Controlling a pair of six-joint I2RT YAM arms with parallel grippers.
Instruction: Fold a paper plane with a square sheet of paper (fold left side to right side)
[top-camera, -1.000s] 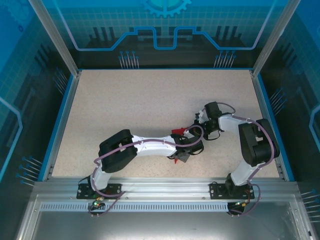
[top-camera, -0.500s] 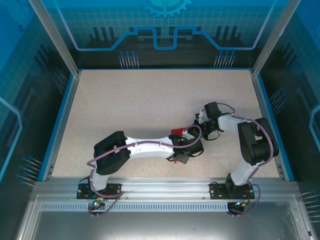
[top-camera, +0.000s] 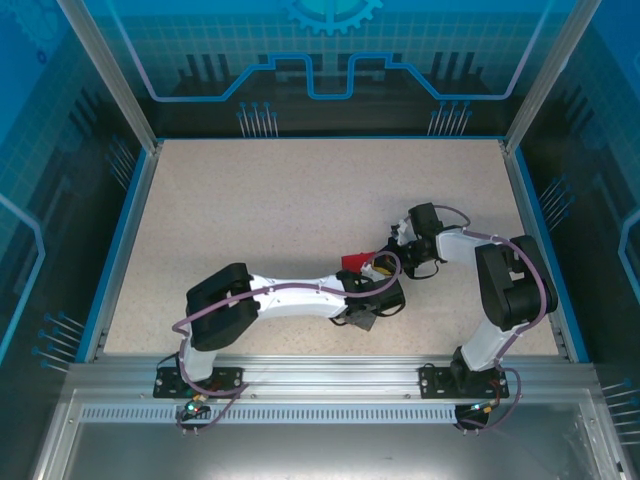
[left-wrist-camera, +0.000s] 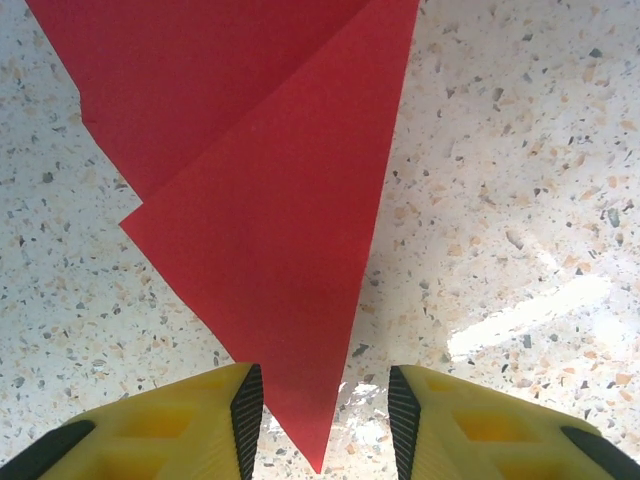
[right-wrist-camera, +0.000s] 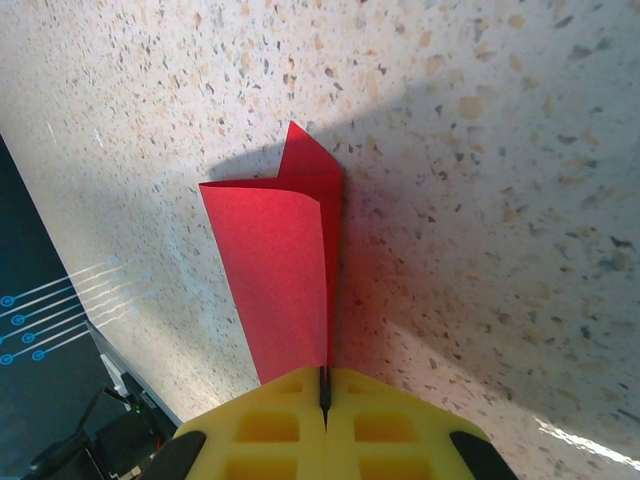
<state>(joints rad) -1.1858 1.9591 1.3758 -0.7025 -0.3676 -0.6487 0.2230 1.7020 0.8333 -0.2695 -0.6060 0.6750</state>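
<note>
No legible text, brand, number or label anywhere.
Blue back wall panel (top-camera: 420, 60): gear emblem (top-camera: 332, 12) at top centre, circuit-trace line graphics, no lettering.
Folded red paper (left-wrist-camera: 270, 200): plain faces, no print.

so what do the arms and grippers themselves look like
Both the left arm and right arm are white rounded links with bulky black joint housings, and a purple cable runs along each. The left gripper and right gripper have yellow plastic fingers with moulded recesses and black inner pads.
</note>
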